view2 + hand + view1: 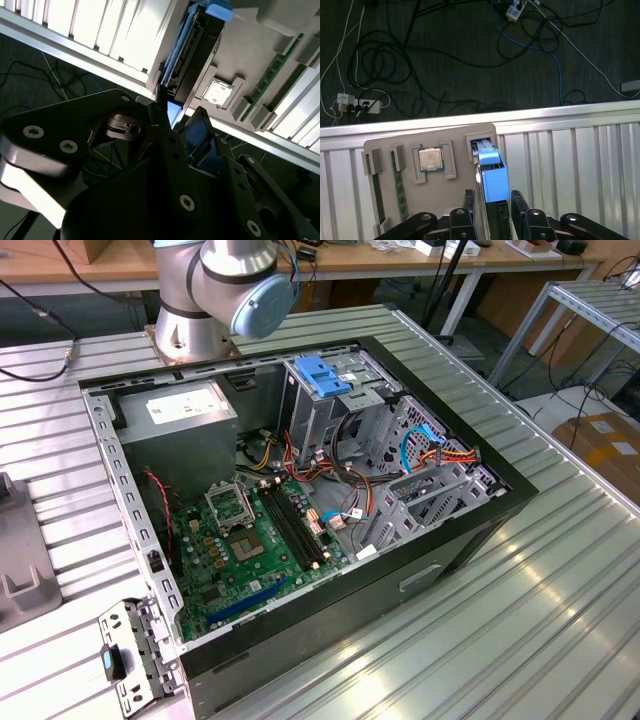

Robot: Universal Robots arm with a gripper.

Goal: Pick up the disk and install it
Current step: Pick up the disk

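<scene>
The disk [490, 167] is a dark drive in a bright blue carrier. It stands on edge in a slot of a grey holder tray [405, 145] on the ribbed metal table. In both wrist views my gripper [494, 207] straddles the disk, with one black finger beside each flat side. The disk [192, 50] still sits in the tray's slot [250, 65], with the gripper [177, 117] part open around its near end.
The tray also holds a processor chip [430, 159] and a memory stick [399, 185]. In the exterior view the open computer case [480, 530] lies on the table, with a drive cage and blue latch [325, 375], motherboard [250, 530] and cables. The arm's base [235, 285] stands behind it.
</scene>
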